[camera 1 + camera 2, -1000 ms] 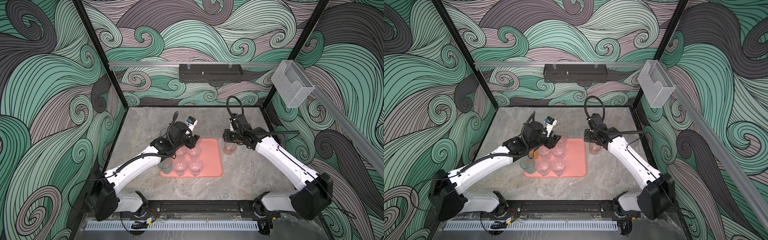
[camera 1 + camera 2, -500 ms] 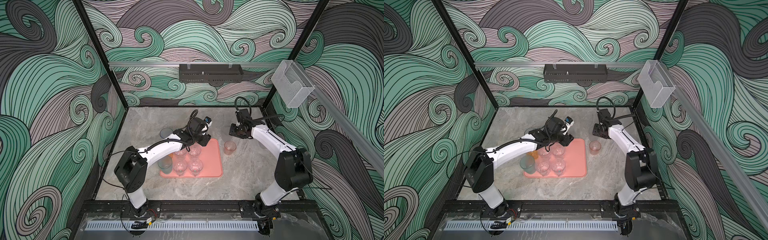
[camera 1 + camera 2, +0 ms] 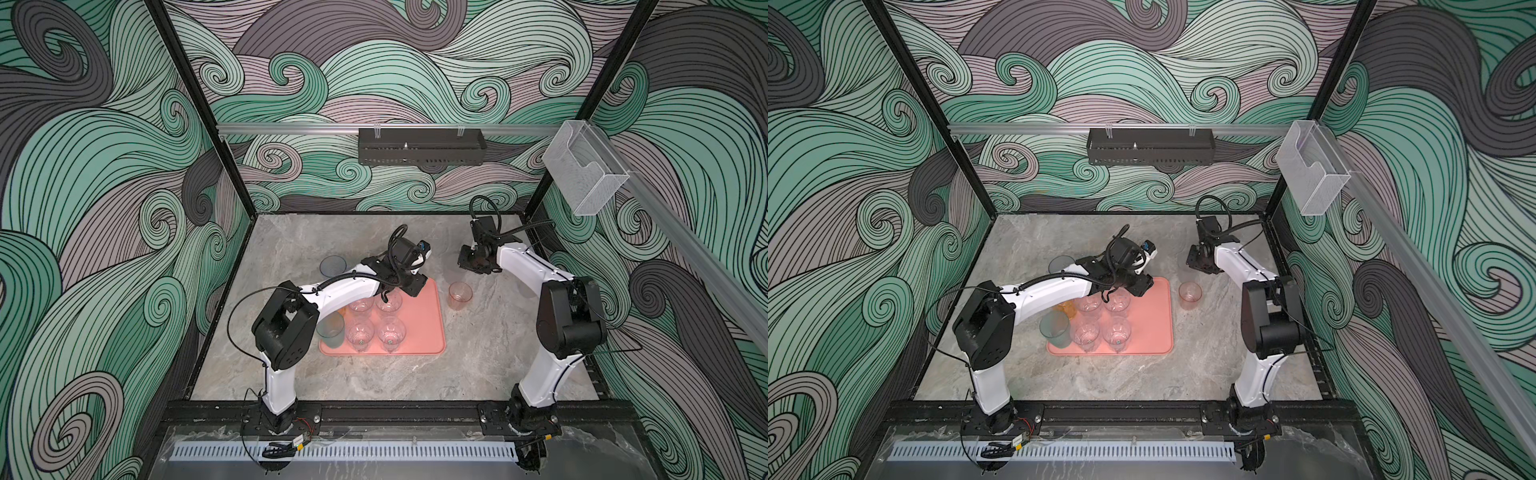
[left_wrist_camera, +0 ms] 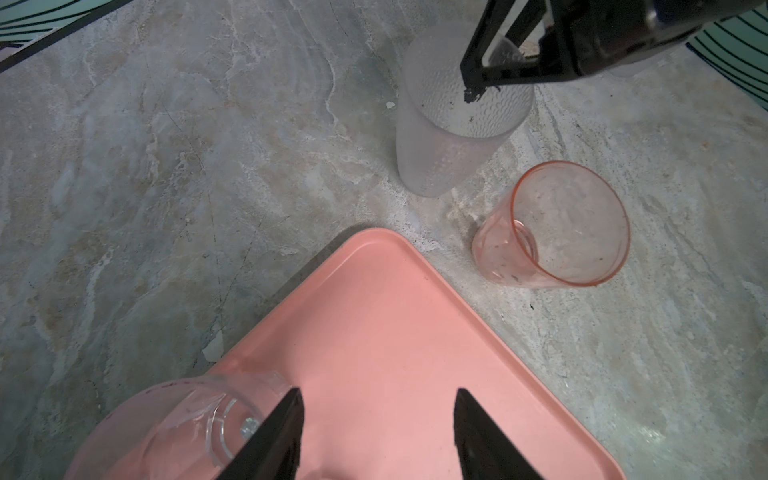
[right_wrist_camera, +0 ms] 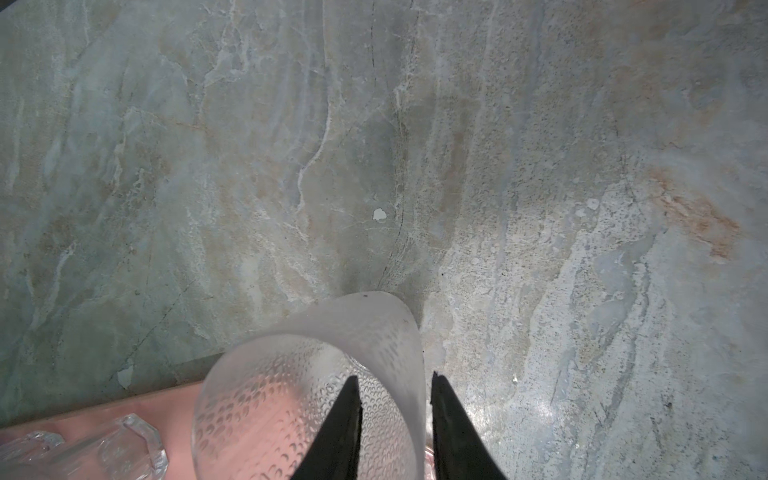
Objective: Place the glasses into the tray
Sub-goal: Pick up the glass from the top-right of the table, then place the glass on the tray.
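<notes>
My left arm (image 3: 1042,295) hides most of the orange tumbler (image 3: 1067,309) at the tray's (image 3: 1154,324) left edge. It also hides part of the blue-grey tumbler (image 3: 1059,262) beyond the tray's far left corner. The frosted tumbler (image 5: 307,395) off the tray's far right corner is too faint to make out in both top views. In my right wrist view its rim runs off the edge, as does my right gripper (image 5: 393,376). In my left wrist view, a goblet (image 4: 195,419) on the tray is cut off.

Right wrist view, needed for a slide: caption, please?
Right gripper straddling the rim of a frosted dimpled clear tumbler near the flat salmon-pink rectangular tray.
</notes>
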{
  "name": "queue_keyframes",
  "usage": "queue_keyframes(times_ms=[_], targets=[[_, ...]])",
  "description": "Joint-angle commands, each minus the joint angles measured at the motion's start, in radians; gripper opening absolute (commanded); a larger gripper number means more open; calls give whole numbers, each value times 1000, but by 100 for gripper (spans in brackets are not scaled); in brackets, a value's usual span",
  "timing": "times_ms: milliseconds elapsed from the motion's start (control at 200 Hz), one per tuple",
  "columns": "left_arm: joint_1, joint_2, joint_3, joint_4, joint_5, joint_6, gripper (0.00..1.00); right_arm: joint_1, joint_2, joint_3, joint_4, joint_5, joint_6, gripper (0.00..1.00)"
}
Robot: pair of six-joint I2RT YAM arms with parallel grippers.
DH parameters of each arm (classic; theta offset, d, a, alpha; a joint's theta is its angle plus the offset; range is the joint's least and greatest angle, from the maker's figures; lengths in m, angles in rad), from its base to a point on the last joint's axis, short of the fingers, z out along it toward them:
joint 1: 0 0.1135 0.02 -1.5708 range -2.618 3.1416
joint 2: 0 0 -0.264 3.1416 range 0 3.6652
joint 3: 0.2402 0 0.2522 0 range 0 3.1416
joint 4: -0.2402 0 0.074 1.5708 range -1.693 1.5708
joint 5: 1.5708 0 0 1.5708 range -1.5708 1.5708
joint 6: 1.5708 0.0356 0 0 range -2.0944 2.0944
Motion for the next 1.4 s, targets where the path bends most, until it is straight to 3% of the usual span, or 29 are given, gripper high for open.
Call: queue_keyframes(times_ms=[0,270,551,751,976,1396], targets=[[-9,2,37,-25,-8,11,60,-1,-13,17,4,6,-18,19],[-9,-43,9,-21,-59,18,60,16,-88,26,-7,41,-53,3],[-9,-179,-93,75,-166,14,60,98,-232,50,-72,67,-80,0],[-9,-289,-190,158,-236,11,60,214,-311,-2,-101,50,-101,0],[-9,-358,-291,260,-292,28,60,295,-308,-51,-116,31,-110,0],[-9,-367,-320,263,-327,53,61,299,-218,-34,-109,62,-135,0]])
